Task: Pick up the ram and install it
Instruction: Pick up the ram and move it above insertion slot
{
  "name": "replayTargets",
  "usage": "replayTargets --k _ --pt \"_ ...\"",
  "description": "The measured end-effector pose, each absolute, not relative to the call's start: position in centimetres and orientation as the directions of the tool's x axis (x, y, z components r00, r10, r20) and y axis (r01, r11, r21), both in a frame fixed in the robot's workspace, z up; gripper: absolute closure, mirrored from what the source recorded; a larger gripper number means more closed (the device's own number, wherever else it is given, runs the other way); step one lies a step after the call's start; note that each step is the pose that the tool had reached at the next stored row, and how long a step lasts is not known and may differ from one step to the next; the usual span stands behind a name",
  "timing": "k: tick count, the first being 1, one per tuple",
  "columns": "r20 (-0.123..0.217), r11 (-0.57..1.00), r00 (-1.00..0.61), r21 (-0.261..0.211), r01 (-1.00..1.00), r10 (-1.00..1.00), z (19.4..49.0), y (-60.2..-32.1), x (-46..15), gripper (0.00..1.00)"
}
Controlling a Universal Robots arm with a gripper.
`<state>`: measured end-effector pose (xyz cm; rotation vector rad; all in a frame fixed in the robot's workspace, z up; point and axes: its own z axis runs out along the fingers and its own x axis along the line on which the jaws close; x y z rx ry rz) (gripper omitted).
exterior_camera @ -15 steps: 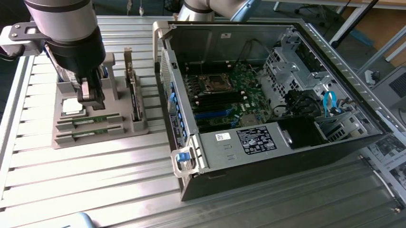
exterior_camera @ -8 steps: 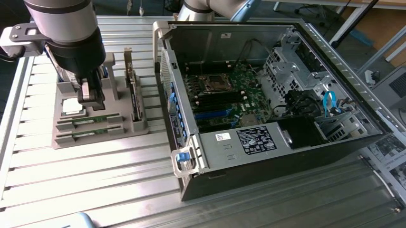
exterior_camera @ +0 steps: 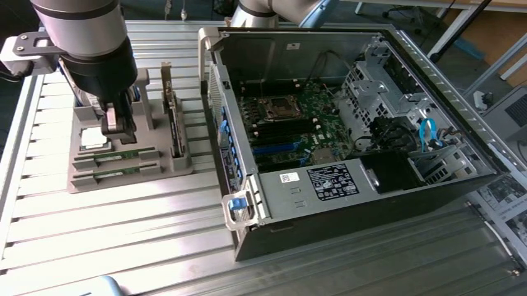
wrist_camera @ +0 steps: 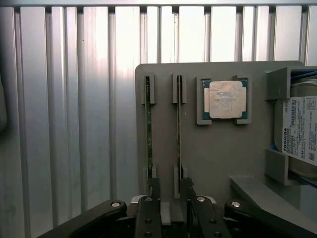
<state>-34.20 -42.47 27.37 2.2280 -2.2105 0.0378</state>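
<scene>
fingers (wrist_camera: 154, 191) released, empty; the gripper (wrist_camera: 171, 184) hangs above the ram (wrist_camera: 179, 129), on edge in the grey holder (wrist_camera: 223, 148) at the exterior view's left. centre astride one stick, descend straight.

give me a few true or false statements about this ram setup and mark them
1. The gripper holds a ram stick. False: it is open and empty; both ram sticks sit in the gray holder.
2. A processor chip lies in the holder beside the sticks. True.
3. The computer case is closed. False: its side is open, with the motherboard showing.
4. A Toshiba hard drive sits in the holder. True.
</scene>
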Motion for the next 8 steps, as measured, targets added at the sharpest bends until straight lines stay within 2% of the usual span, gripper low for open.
replayTargets --k 8 --pt "0.019 -0.008 0.008 -0.015 -1.0 -1.0 27.18 -42.47 -34.22 0.7"
